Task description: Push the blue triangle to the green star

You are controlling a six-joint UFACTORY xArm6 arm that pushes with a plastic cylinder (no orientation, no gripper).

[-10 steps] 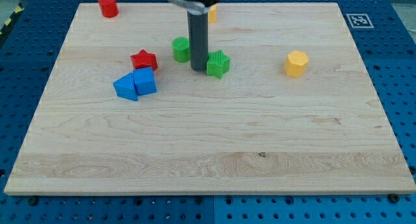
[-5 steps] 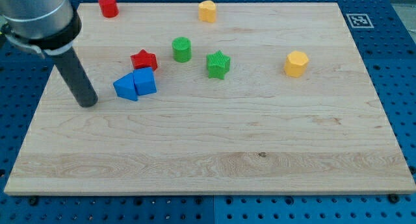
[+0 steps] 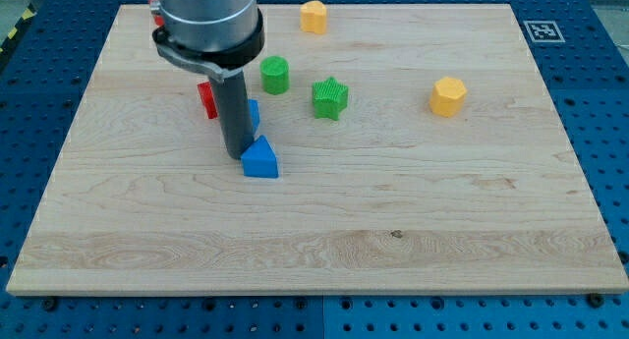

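- In the camera view, our tip [image 3: 237,154] sat on the wooden board [image 3: 393,231], touching the blue triangle [image 3: 260,159] on its side toward the view's left.
- Our rod had nothing to open or close and held nothing; it could only push.
- The blue triangle lay near the middle of the board, toward the view's left.
- The green star [image 3: 330,97] was apart from it, up toward the view's top and to the view's right.
- To do this push well, we thought our tip should get more under the triangle, on the side toward the view's bottom and left.
- Then a slow, straight push would send it up to the star.
- A push off to one side could make the pointy triangle spin away.
- A blue block [image 3: 253,114] hid partly behind our rod, so we could not tell its shape.
- A red block [image 3: 206,97] peeked out there too.
- A green round block [image 3: 275,75] stood just left of the star, and we thought the triangle could bump it.
- Two yellow blocks, one at the top [image 3: 314,17] and one at the right [image 3: 447,96], were well out of the way.
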